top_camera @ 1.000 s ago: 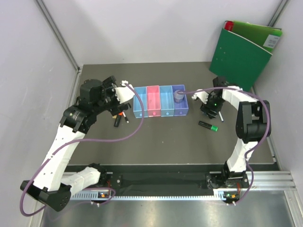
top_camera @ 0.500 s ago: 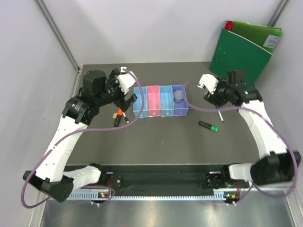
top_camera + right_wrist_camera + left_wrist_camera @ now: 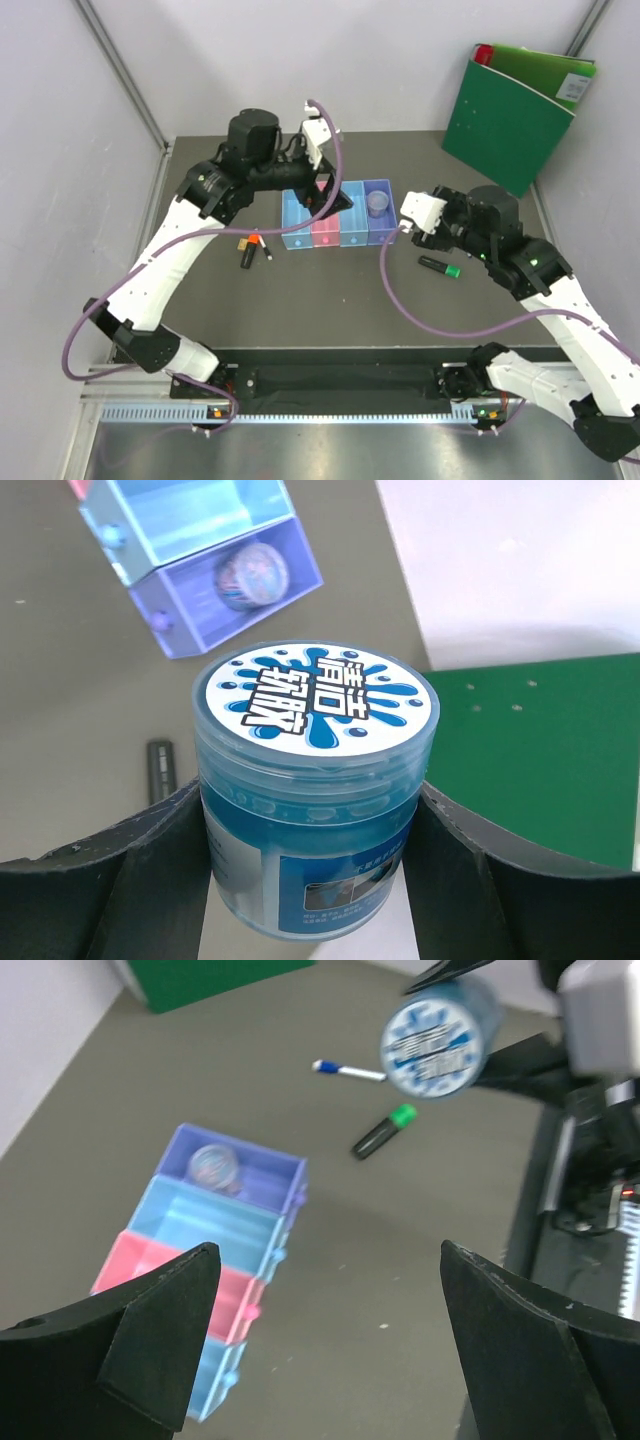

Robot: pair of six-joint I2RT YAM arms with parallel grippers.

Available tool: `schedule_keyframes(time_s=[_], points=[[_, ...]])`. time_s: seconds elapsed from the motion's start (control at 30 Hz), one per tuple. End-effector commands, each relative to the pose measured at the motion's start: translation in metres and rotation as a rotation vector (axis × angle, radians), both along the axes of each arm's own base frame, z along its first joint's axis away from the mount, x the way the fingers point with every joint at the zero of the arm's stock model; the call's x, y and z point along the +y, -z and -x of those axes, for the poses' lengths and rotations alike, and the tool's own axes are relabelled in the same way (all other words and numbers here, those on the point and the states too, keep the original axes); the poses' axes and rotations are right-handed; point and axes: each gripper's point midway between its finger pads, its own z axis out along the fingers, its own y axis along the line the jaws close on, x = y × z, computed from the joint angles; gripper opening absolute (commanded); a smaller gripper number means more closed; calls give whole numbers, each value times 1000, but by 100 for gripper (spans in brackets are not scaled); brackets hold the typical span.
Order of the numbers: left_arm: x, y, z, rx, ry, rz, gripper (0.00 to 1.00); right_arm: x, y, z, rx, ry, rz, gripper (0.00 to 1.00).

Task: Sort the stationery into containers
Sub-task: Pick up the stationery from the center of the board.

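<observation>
My right gripper (image 3: 315,815) is shut on a round blue jar (image 3: 315,740) with a white and blue label, held off the table to the right of the bins; the jar also shows in the left wrist view (image 3: 437,1035). My left gripper (image 3: 335,205) is open and empty above the joined bins (image 3: 296,238). The purple end bin (image 3: 290,595) holds a round patterned roll (image 3: 250,572). A green-capped marker (image 3: 440,266) lies right of the bins. A white pen with a blue cap (image 3: 347,1070) lies beyond it. An orange-capped marker (image 3: 249,250) lies left of the bins.
A big green binder (image 3: 520,110) leans in the far right corner. A small white pen (image 3: 267,250) lies beside the orange-capped marker. Grey walls close the table on the left, back and right.
My left arm has swung right, from left of the bins to above them. My right arm has risen well up from the table, still right of the bins.
</observation>
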Motion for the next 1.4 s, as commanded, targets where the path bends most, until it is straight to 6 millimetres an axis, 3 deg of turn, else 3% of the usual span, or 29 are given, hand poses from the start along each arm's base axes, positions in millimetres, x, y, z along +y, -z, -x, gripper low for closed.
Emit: schedule_keyframes(time_s=[0.0, 0.17, 0.5, 0.93, 1.37], points=[[-33, -24, 16, 54, 81, 112, 96, 5, -51, -15, -176, 75, -63, 4], [-60, -18, 19, 118, 135, 162, 95, 24, -66, -19, -204, 74, -90, 4], [-90, -14, 7, 141, 214, 233, 95, 26, -85, -12, -259, 70, -76, 4], [-112, -8, -6, 153, 262, 291, 95, 12, -95, 2, -266, 107, -60, 3], [-126, -29, 3, 214, 356, 374, 94, 11, -100, 2, -282, 126, -53, 1]])
